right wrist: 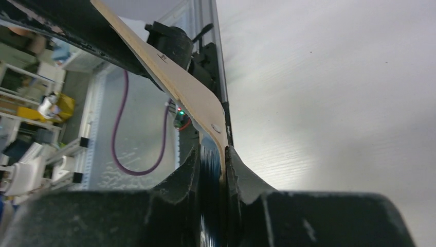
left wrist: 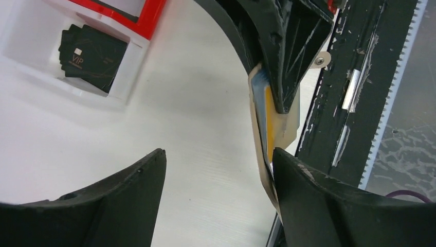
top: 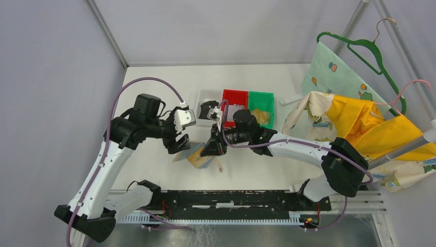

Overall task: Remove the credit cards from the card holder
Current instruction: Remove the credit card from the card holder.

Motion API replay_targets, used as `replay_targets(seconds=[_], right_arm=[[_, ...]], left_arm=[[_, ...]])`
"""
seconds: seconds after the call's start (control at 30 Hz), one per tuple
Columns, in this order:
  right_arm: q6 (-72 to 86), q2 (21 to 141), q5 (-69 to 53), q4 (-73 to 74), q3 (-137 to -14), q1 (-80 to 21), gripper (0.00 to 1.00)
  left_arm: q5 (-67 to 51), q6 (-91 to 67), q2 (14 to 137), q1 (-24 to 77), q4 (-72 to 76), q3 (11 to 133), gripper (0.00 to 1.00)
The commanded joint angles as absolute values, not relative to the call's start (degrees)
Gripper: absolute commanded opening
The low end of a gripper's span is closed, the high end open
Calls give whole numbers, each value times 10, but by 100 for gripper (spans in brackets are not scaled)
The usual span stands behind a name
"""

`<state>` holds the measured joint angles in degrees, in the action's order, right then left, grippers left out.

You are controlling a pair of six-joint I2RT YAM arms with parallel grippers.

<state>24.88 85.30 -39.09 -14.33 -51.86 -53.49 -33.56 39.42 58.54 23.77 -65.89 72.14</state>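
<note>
The tan card holder (top: pixel 198 157) is held well above the table in front of the bins. My right gripper (top: pixel 213 147) is shut on one end of it. In the right wrist view the jaws (right wrist: pixel 212 152) pinch the tan flap (right wrist: pixel 190 92) and a dark blue layer. My left gripper (top: pixel 180 144) is open at the holder's other side. In the left wrist view (left wrist: pixel 218 154) its right finger (left wrist: pixel 308 195) touches the holder's tan edge (left wrist: pixel 255 131). Blue and yellow card edges (left wrist: pixel 269 121) show inside the holder. No pale grey-white cards show clearly.
A white bin (top: pixel 205 98) holding black VIP cards (left wrist: pixel 92 51) stands behind the grippers, with a red bin (top: pixel 235 95) and a green bin (top: pixel 262 98) to its right. Cloth and hangers (top: pixel 360 118) fill the right side. A black rail (top: pixel 231 198) runs along the near edge.
</note>
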Motion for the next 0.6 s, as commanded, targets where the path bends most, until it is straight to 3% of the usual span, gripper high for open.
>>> replay_targets(seconds=[0.0, 0.37, 0.57], right_arm=[[397, 822, -461, -338, -496, -514, 0], [551, 801, -483, -527, -445, -498, 0], [551, 786, -494, -565, -419, -494, 0]], left_arm=[[-331, 352, 546, 239, -604, 699, 82], [-310, 307, 529, 238, -593, 706, 83], [-489, 358, 553, 238, -699, 778, 69]])
